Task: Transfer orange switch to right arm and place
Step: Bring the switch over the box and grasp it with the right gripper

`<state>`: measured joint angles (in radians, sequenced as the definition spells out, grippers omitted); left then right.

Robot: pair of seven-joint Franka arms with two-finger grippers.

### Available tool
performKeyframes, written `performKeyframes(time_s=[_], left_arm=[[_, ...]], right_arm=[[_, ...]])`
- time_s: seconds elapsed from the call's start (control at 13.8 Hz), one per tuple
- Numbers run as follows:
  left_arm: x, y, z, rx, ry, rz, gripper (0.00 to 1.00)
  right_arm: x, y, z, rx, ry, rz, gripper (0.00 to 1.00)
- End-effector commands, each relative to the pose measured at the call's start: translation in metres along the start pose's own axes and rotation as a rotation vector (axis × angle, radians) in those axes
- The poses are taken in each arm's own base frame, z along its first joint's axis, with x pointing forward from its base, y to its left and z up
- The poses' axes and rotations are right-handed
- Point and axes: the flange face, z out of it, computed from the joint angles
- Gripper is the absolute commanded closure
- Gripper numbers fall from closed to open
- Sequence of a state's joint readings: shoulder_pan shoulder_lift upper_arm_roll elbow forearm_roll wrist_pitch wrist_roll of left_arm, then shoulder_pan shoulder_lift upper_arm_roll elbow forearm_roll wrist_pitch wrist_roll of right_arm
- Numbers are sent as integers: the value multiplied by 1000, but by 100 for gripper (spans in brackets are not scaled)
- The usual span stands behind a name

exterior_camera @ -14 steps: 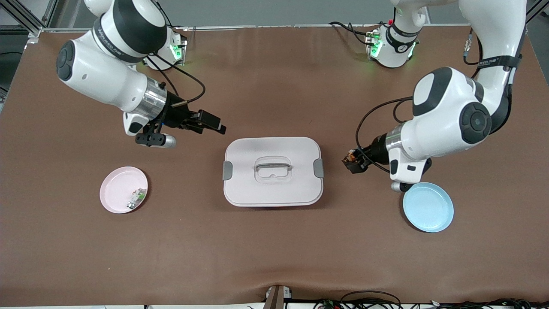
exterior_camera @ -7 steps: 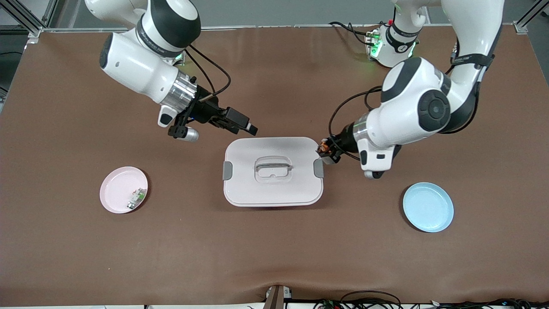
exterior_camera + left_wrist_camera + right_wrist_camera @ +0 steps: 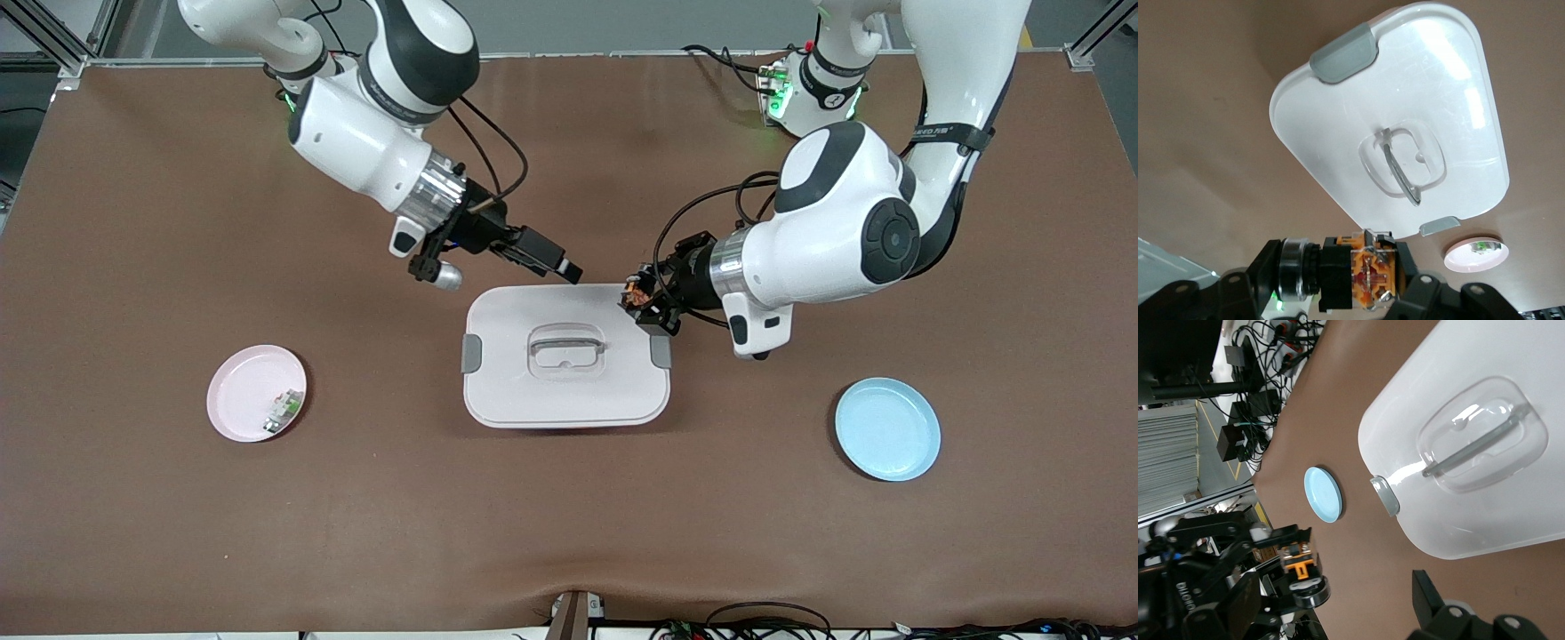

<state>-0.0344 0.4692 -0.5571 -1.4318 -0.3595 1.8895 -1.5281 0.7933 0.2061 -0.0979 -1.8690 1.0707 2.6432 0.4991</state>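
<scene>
On the brown worktop sits a white lidded box. The left gripper hangs over the box's corner, jaws clamped on the orange switch. The right gripper hangs over the box's edge toward the bases, jaws wide apart and empty

The left claw, clamped on the orange switch, is no longer beside the blue plate — it now hangs over the corner of the white lidded box nearest the left arm's base, carried there across the bench toward the middle. The right claw, its fingers apart, has likewise swung in from above the bench near the pink plate end — it now sits over the box's edge toward the bases, so the 2 claws face each other much more closely than before.
</scene>
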Motion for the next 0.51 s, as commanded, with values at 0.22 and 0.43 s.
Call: performKeyframes(time_s=[0.22, 0.43], left_arm=[[-7, 9, 6, 1, -55, -58, 100], [-9, 13, 14, 4, -65, -95, 100]], right_arm=[[-6, -28, 10, 43, -23, 73, 0], [-9, -42, 7, 67, -26, 62, 0]])
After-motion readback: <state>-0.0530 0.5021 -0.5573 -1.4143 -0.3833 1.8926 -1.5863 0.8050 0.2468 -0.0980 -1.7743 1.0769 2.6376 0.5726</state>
